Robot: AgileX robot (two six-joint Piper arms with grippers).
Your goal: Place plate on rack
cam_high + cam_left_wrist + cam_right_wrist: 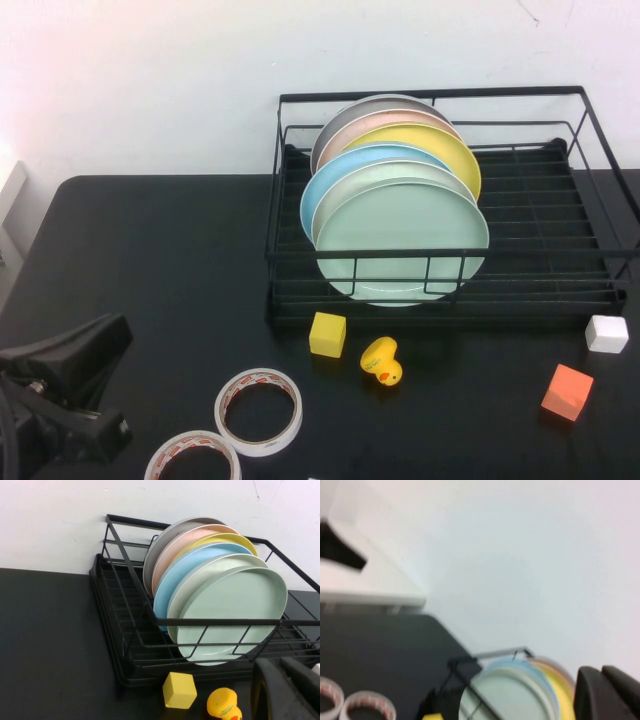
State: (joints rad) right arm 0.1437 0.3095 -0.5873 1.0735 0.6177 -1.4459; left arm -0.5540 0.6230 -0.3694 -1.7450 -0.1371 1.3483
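Upright, the plate [402, 243] stands frontmost in the rack [595, 262]; we see free slots on its right. Left gripper [70, 385] low at bench's [150, 260] left corner, right gripper [607, 692] raised; fingers shut on both.

The rack [440, 290] is thin black wire with a matt coating. Standing in it, the plate [402, 245] looks smooth and softly glossy, like plastic. The table [150, 260] beneath the rack is matt black. In front of the rack, the tape rolls [258, 411] look shiny.

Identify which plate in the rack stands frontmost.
The mint-green plate, standing upright in the rack ahead of the grey-rimmed, blue, yellow and pink plates. Both grippers are clear.
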